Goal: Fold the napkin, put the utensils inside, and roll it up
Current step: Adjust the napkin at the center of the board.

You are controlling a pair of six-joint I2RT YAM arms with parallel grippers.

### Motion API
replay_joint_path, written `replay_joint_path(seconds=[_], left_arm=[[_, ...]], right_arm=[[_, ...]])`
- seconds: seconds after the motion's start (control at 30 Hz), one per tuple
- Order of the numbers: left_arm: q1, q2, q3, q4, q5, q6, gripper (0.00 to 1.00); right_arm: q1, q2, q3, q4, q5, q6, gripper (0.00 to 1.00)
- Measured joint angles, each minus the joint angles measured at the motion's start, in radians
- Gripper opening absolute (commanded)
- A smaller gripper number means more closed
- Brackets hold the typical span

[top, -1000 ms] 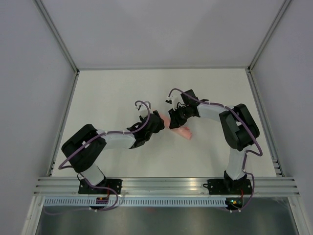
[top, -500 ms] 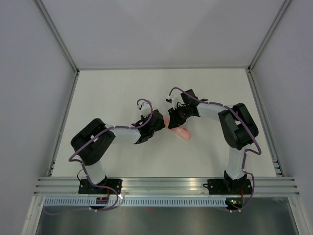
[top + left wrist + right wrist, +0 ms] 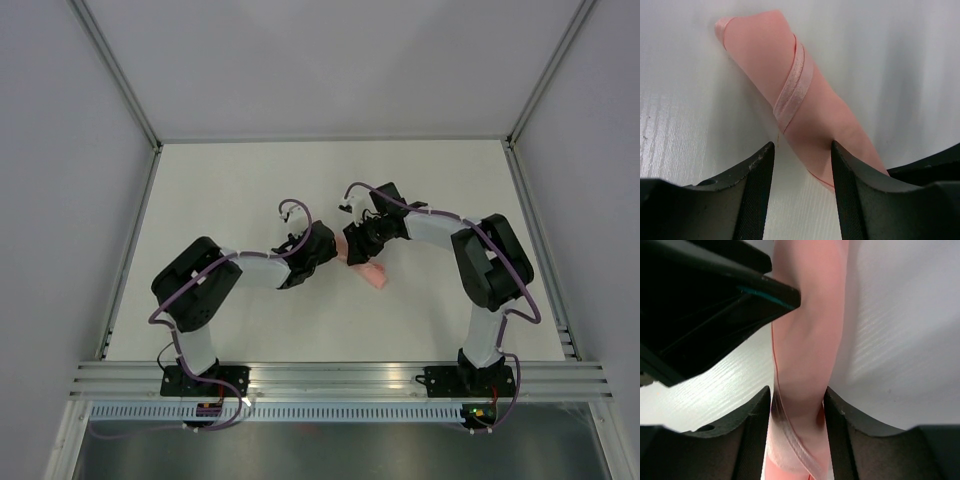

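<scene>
The napkin [image 3: 368,273] is a tight pale pink roll lying on the white table between the two arms. From the left wrist it [image 3: 790,85] runs diagonally, its hem band wound round it. My left gripper [image 3: 802,170] is open with bare table between its fingers, and its right finger [image 3: 855,195] sits against the roll's near end. My right gripper [image 3: 797,430] is opening, with the roll [image 3: 807,340] loose between its fingers. Seen from above, the left gripper [image 3: 335,256] and right gripper [image 3: 353,252] meet at the roll's left end. No utensils are in view.
The left gripper's black body [image 3: 700,305] fills the upper left of the right wrist view, close to the roll. Grey walls and aluminium rails [image 3: 340,375] bound the white table [image 3: 250,180].
The left arm's elbow has swung forward and right, bringing its gripper closer to the roll. The roll has shifted slightly. The right arm has barely moved.
</scene>
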State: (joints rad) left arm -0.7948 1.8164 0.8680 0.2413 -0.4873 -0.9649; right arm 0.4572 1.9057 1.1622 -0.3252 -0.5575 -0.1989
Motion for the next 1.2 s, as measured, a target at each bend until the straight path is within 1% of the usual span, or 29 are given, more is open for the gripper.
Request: replay_joint_path(seconds=[0.2,0.47,0.63,0.83,1.2], left_arm=[[0.022,0.015,0.021,-0.002,0.020,0.000,0.53],[0.052,0.064,0.097,-0.024,0.061,0.017,0.52],[0.074,0.106,0.166,-0.049,0.096,0.046,0.52],[0.095,0.152,0.262,-0.097,0.127,0.095,0.52],[0.114,0.265,0.440,-0.153,0.198,0.144,0.52]], right_arm=[[-0.001,-0.052,0.000,-0.058,0.018,-0.036,0.55],[-0.001,-0.126,0.000,-0.100,0.014,-0.062,0.56],[-0.001,-0.150,0.000,-0.116,0.021,-0.076,0.56],[-0.006,-0.215,-0.008,-0.112,0.061,-0.086,0.54],[-0.099,-0.261,-0.012,-0.101,0.085,-0.093,0.54]])
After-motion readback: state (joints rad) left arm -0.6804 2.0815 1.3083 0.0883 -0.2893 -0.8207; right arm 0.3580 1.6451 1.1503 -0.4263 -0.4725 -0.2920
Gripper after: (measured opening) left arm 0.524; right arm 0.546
